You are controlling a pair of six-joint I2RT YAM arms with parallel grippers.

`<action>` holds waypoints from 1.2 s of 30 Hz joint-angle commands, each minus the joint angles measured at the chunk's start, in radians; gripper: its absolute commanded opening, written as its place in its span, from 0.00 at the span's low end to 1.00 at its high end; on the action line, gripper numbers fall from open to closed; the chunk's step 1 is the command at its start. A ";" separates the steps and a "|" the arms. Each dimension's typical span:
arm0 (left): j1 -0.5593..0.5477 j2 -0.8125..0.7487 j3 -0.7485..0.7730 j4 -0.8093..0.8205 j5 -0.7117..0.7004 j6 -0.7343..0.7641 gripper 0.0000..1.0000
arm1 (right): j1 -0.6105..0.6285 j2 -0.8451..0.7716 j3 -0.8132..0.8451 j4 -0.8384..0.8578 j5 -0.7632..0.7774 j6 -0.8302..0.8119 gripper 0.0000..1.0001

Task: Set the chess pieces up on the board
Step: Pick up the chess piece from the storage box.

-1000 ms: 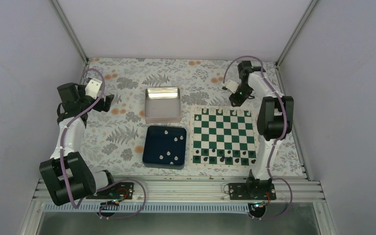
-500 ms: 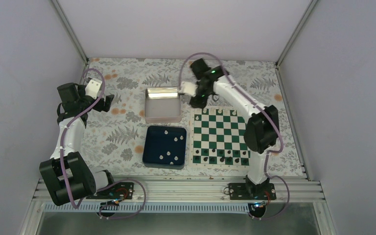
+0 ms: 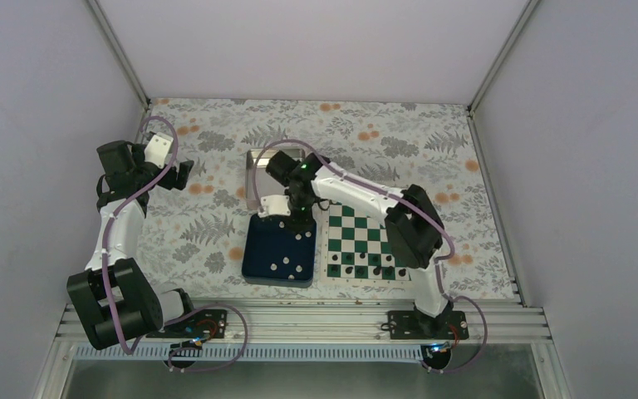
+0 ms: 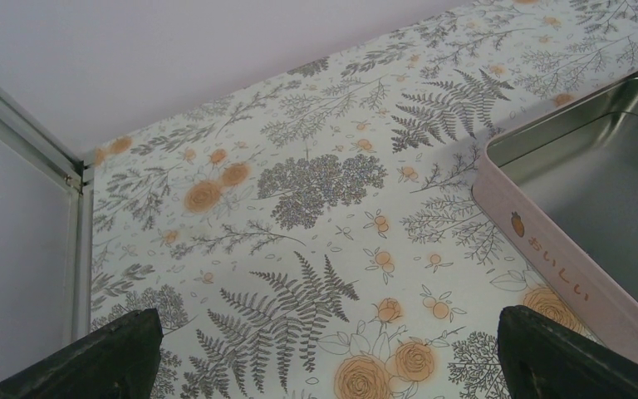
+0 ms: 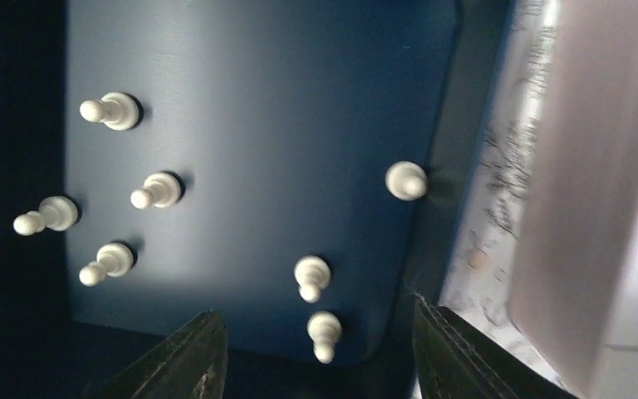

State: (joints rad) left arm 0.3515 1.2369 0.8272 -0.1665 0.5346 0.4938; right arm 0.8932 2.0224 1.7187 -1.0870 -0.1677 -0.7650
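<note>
The tabletop is covered by a pale cloth printed with grey ferns and orange flowers, reaching out to its edges; three things lie directly on it; a shiny square metal tin with pale pink outer walls sits about midway between the left and right edges, towards the far edge; a dark blue square tray lies just beside the tin on its near side; a flat square chessboard of dark green and white squares lies just beside the tray, towards the right edge, close to the near edge.
</note>
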 commanded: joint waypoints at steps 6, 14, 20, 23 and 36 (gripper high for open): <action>0.007 -0.016 -0.003 0.017 0.019 0.012 1.00 | 0.128 0.058 -0.079 0.039 0.007 0.025 0.58; 0.007 -0.016 -0.005 0.017 0.016 0.012 1.00 | 0.188 0.061 -0.136 0.049 0.038 0.051 0.57; 0.008 -0.015 -0.004 0.016 0.015 0.012 1.00 | 0.195 0.058 -0.159 0.098 0.063 0.059 0.54; 0.008 -0.016 -0.006 0.018 0.014 0.012 1.00 | 0.194 0.060 -0.158 0.107 0.061 0.061 0.51; 0.009 -0.008 -0.011 0.023 0.015 0.015 1.00 | 0.203 0.084 -0.144 0.111 0.026 0.062 0.32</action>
State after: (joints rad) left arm 0.3515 1.2369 0.8261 -0.1654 0.5343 0.4942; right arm 1.0817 2.0850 1.5639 -0.9878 -0.1192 -0.7090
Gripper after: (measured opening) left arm 0.999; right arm 0.359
